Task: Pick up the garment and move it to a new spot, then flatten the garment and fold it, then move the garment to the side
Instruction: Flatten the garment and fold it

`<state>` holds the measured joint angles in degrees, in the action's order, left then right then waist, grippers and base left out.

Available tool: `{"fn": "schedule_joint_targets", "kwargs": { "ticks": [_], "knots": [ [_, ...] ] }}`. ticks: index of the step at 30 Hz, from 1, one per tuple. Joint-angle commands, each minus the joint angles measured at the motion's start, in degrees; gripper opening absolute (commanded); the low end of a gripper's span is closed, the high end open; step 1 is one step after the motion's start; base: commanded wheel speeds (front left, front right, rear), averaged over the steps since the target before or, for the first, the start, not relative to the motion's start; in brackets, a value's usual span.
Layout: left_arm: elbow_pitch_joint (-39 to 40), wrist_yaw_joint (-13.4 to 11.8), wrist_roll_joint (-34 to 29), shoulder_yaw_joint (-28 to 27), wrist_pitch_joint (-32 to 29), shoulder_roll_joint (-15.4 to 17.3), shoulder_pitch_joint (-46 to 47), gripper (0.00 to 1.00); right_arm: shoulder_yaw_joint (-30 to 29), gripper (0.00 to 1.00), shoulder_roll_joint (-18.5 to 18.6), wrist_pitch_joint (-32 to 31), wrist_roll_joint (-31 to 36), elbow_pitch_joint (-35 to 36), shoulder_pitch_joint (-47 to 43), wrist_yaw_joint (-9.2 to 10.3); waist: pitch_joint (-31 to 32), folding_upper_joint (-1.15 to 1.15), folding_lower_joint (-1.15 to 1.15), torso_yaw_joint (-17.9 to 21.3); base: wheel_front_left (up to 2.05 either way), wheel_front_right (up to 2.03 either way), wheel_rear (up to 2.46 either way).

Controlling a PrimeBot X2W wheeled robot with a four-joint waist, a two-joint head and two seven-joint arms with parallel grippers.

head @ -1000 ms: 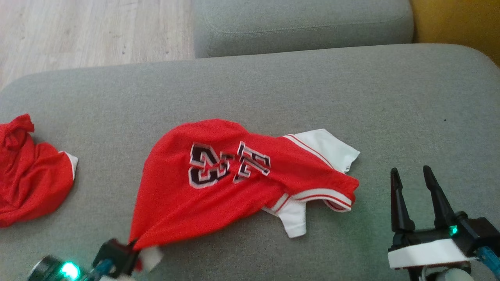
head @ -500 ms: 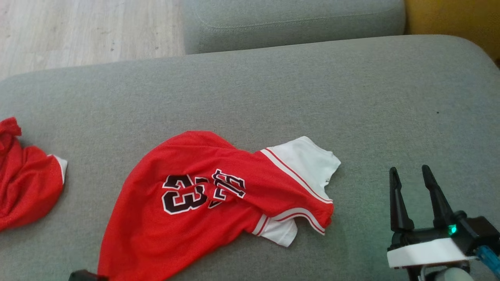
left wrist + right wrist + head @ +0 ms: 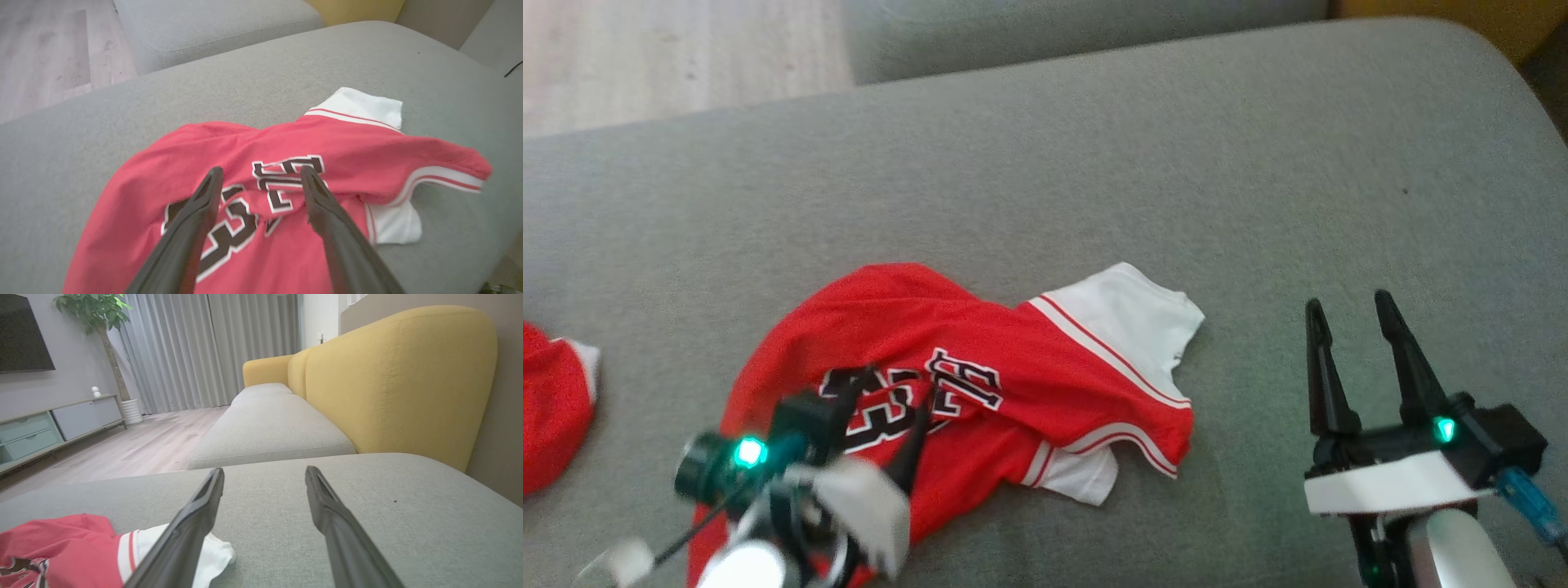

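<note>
The garment [image 3: 1078, 359] is a red jersey with white sleeves and black lettering. It lies crumpled on the grey sofa cushion [image 3: 1094, 163], its front-left part under my left arm. My left gripper [image 3: 890, 400] hovers over the lettering, open, with nothing between its fingers. In the left wrist view the garment [image 3: 347, 143] spreads below that open left gripper [image 3: 262, 171]. My right gripper [image 3: 1347, 314] stands open to the right of the garment, apart from it. The right wrist view has the right gripper [image 3: 264, 470] over bare cushion, with the garment [image 3: 69, 547] at lower left.
A second red piece of clothing [image 3: 551, 416] lies at the cushion's left edge. Another grey cushion [image 3: 269, 428] lies beyond, with a yellow backrest [image 3: 392, 375] on the right. Wooden floor [image 3: 670, 57] shows at the far left.
My left gripper has opened and let go of the garment's hem, then come up over the lettering. The garment has settled onto the cushion. The head camera has shifted.
</note>
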<state>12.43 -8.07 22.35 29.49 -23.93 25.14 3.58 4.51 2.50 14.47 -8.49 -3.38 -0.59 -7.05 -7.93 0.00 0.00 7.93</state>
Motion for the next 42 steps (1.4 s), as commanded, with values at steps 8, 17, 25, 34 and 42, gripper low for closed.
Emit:
{"fn": "schedule_joint_targets", "kwargs": {
  "ticks": [8,17,25,34,42],
  "knots": [
    [-21.6,-0.8,-6.8,-2.1,6.9,-3.7,18.6,1.00,1.4,1.00,0.4,0.5,-0.1,2.3,2.5,-0.44,-6.0,0.00,0.00,4.4,0.00,0.00,0.00],
    [-33.4,5.9,-5.3,-0.3,3.4,-1.9,24.3,1.00,1.5,1.00,0.4,0.5,-0.2,2.2,2.9,-0.44,-6.6,0.00,0.00,5.4,0.00,0.00,0.00],
    [-34.6,6.8,-3.9,0.3,2.9,-2.4,24.0,0.46,1.8,1.00,0.4,0.5,-0.1,2.0,3.1,-0.44,-6.4,0.00,0.00,4.8,0.00,0.00,0.00],
    [-36.1,8.1,-2.5,1.0,2.1,-2.5,23.4,0.00,1.7,1.00,0.4,0.5,0.5,1.7,3.1,-0.44,-6.1,0.00,0.00,4.3,0.00,0.00,0.00],
    [-34.1,8.4,-0.4,-0.4,4.3,-2.7,24.0,0.00,1.7,1.00,0.4,0.5,0.1,1.3,3.1,-0.44,-5.2,0.00,0.00,4.8,0.00,0.00,0.00]
  ]
}}
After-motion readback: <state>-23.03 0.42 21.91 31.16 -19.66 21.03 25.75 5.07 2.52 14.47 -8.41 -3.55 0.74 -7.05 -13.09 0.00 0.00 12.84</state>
